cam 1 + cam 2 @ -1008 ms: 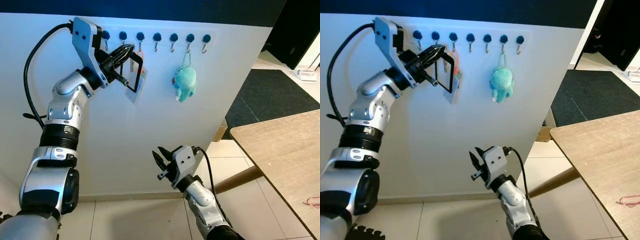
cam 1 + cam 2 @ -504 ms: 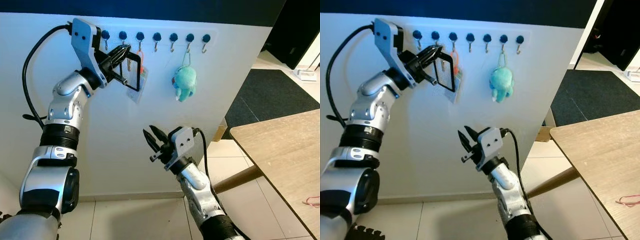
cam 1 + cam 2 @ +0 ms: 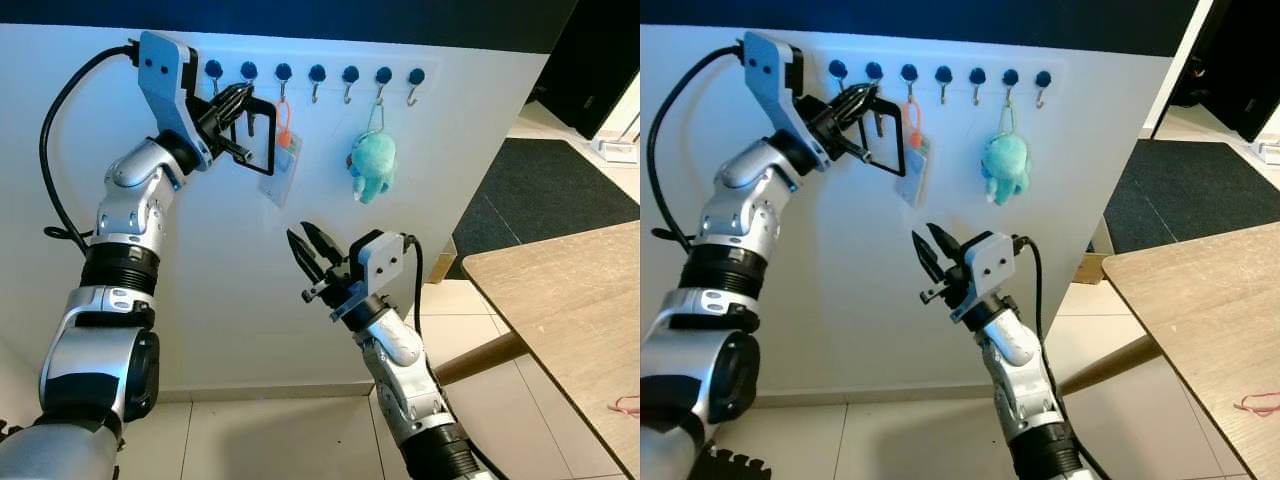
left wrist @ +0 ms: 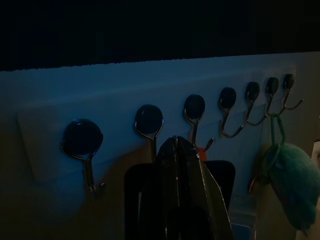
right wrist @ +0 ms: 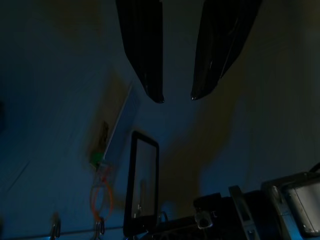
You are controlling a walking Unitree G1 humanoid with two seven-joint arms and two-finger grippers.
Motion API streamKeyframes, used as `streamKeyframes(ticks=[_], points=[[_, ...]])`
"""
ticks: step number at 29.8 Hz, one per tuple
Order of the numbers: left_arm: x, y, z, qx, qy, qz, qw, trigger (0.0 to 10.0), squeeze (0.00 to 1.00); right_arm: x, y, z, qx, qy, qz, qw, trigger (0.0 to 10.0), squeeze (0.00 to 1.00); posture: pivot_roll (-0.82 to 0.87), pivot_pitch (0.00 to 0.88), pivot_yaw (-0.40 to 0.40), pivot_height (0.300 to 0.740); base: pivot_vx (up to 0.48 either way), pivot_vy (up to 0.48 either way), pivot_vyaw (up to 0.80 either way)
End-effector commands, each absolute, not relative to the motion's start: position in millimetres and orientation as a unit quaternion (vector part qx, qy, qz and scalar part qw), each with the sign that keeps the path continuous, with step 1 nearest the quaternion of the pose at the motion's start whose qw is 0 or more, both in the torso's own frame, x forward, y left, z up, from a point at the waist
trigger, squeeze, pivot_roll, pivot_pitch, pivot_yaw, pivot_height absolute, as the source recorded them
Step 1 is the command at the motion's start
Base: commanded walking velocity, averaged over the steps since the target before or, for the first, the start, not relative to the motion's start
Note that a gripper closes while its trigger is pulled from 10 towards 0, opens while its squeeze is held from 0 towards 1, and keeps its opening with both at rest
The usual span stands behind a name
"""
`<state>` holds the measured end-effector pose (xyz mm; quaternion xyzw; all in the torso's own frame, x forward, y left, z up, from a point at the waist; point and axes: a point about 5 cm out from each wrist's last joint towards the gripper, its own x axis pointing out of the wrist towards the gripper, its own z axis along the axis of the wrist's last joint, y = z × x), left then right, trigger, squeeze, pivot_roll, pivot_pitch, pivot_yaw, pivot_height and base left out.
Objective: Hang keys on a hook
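White wall panel (image 3: pixel 300 250) carries a row of seven metal hooks with dark round heads (image 3: pixel 317 80) near its top edge, and that row is the landmark for everything else. The left gripper (image 3: pixel 232 104) is raised just below the hooks at the row's left end, its jaws pressed together on the top of a black rectangular loop with a small key dangling inside it (image 3: pixel 258 140). In the left wrist view the closed black fingers (image 4: pixel 184 190) sit right under the second and third hooks, with the black loop (image 4: pixel 220 175) behind them; whether the loop already rests on a hook cannot be told. An orange ring with a clear plastic card tag (image 3: pixel 281 160) hangs from the third hook, just beside the black loop. A teal plush toy (image 3: pixel 372 166) hangs by a thin loop from the sixth hook, well apart from the left gripper.

Well below the row, the right gripper (image 3: pixel 312 250) points upward toward the wall with its jaws spread open and nothing between them; its two black fingers (image 5: pixel 142 55) stand apart in the right wrist view, with the black loop beyond them. A light wooden surface (image 3: pixel 570 320) stands off to the right of the panel, over a pale tiled floor (image 3: pixel 300 440).
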<state>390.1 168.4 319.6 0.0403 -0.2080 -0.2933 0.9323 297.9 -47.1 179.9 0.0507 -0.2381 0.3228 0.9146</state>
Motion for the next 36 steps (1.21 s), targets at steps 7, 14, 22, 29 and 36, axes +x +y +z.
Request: streamKeyframes(ticks=[7, 14, 22, 29, 36], points=[[393.1, 165.4, 321.0, 0.045, -0.209, -0.285, 0.935, 10.0, 0.00, 295.2, -46.8, 184.6, 0.058, -0.234, 0.326, 0.914, 10.0, 0.00, 0.06, 0.079, -0.066, 0.740, 0.000, 0.000, 0.00], [395.3, 164.7, 316.0, 0.046, -0.188, -0.288, 0.938, 10.0, 0.00, 294.9, -47.0, 186.8, 0.061, -0.234, 0.325, 0.914, 10.0, 0.00, 0.06, 0.078, -0.062, 0.740, 0.000, 0.000, 0.00], [397.6, 161.4, 310.7, 0.048, -0.173, -0.289, 0.940, 10.0, 0.00, 294.6, -47.2, 189.5, 0.062, -0.233, 0.324, 0.915, 10.0, 0.00, 0.06, 0.080, -0.062, 0.740, 0.000, 0.000, 0.00], [401.3, 163.2, 304.0, 0.055, -0.142, -0.280, 0.948, 10.0, 0.00, 294.6, -47.3, 191.3, 0.061, -0.233, 0.324, 0.915, 10.0, 0.00, 0.06, 0.082, -0.063, 0.740, 0.000, 0.000, 0.00], [403.9, 165.9, 296.0, 0.056, -0.111, -0.270, 0.955, 10.0, 0.00, 294.8, -47.0, 193.7, 0.062, -0.234, 0.325, 0.914, 10.0, 0.00, 0.06, 0.083, -0.064, 0.740, 0.000, 0.000, 0.00]])
